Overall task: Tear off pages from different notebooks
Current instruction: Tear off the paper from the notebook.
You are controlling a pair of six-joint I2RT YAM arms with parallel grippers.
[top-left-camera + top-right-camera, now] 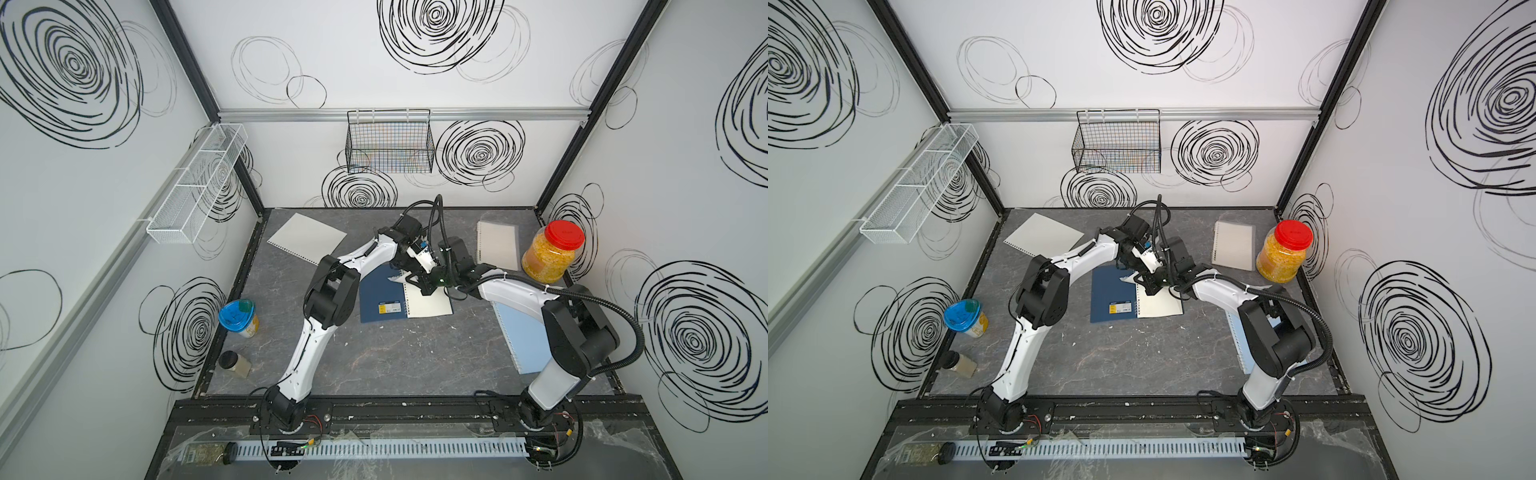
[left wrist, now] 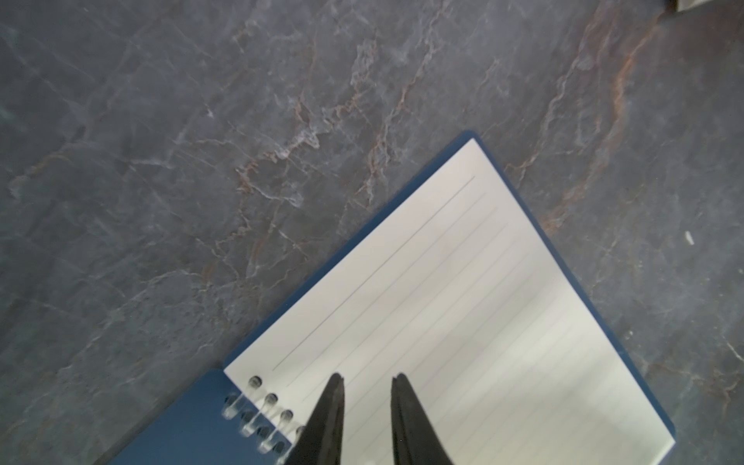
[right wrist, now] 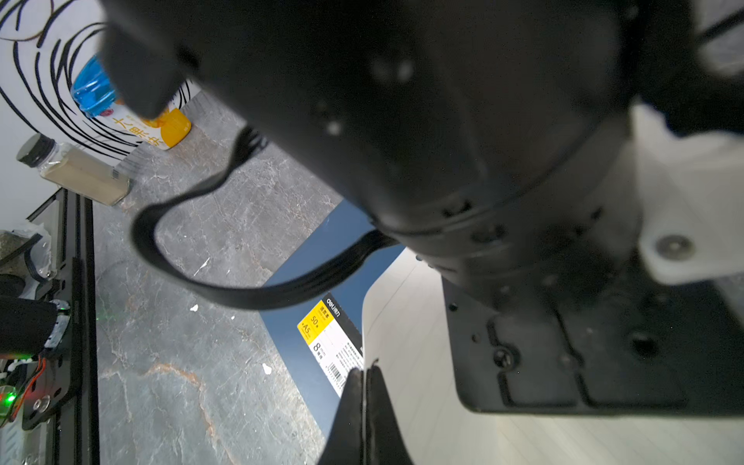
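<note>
- Mid-table, the navy notebook point(image 1: 380, 297) lies open; its top page point(image 1: 432, 303) looks light, limp, easily torn.
- Our left gripper point(image 2: 367, 380) hovers narrowly parted by the spiral point(image 2: 261, 406); right gripper point(image 3: 364, 368) seems pinched shut on the page's edge, where we'd grip.

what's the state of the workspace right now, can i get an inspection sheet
surface: dark grey marbled tabletop, white flecks
job's things: open dark navy spiral notebook at centre, cream lined page showing; loose cream sheet back left; frosted clear-cover notebook back right; light blue notebook partly under right arm
clutter: red-lidded clear jar of yellow contents; blue-lidded tub; dark-capped bottle standing upright
grippers: left pincer open above the page by the spiral; right pincer shut at the page's edge
cables: black corrugated hose along right arm
surroundings: white mesh basket and black wire basket on the walls
</note>
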